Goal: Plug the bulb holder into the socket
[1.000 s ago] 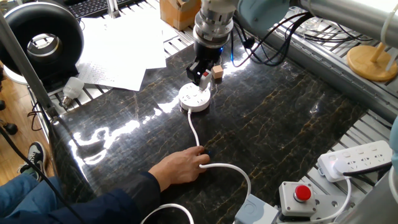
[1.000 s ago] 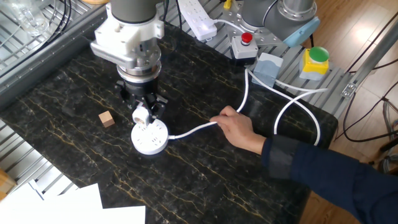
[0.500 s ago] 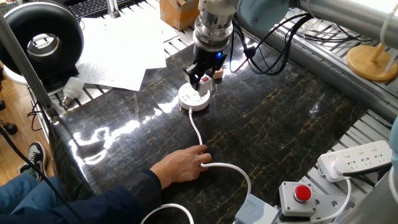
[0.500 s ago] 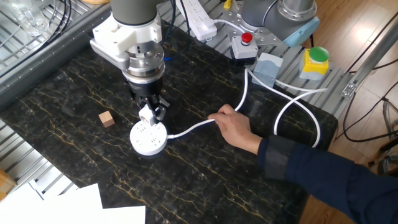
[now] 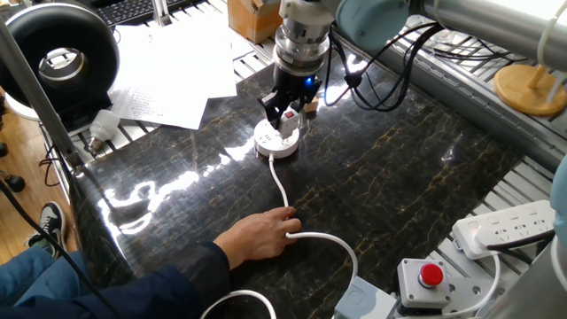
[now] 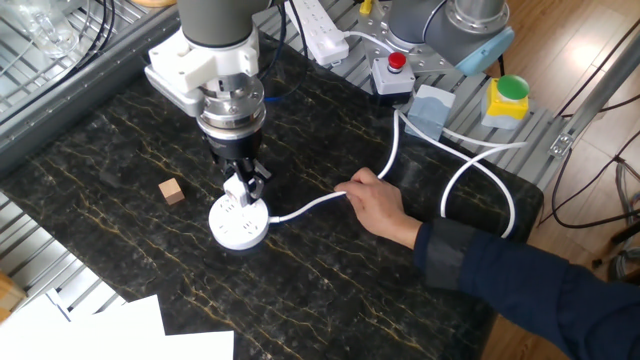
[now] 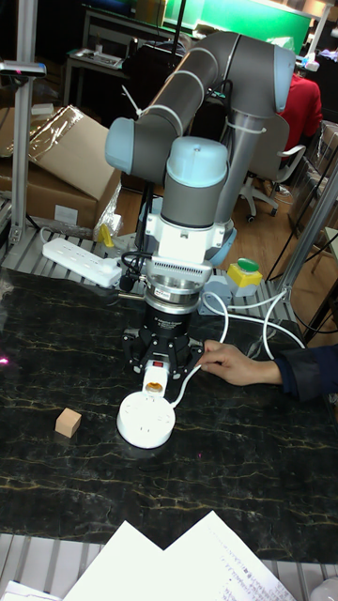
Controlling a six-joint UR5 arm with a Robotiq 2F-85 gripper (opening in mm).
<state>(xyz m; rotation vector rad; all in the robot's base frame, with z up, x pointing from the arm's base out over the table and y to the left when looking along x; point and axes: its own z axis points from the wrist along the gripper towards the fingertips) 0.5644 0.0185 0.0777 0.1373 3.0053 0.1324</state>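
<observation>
The socket (image 5: 277, 141) (image 6: 238, 224) (image 7: 145, 422) is a round white puck lying flat on the dark marble table, and its white cable (image 5: 280, 188) runs toward a person's hand. My gripper (image 5: 285, 112) (image 6: 239, 186) (image 7: 157, 370) points straight down over the socket's far edge. It is shut on the bulb holder (image 5: 288, 116) (image 6: 235, 189) (image 7: 154, 377), a small white piece with a red switch. The holder's lower end sits at the socket's top face. Whether its pins are in the holes cannot be seen.
A person's hand (image 5: 260, 237) (image 6: 382, 204) pins the cable to the table. A tan cube (image 6: 173, 190) (image 7: 67, 422) lies beside the socket. A power strip (image 5: 507, 226) (image 6: 318, 30), a red stop button (image 5: 431, 275), papers (image 5: 168, 71) and a light bulb (image 5: 103, 124) sit around the table's edges.
My gripper has come down with the bulb holder and shifted over the socket, so the gap to the socket's top has closed. The hand and cable have stayed put.
</observation>
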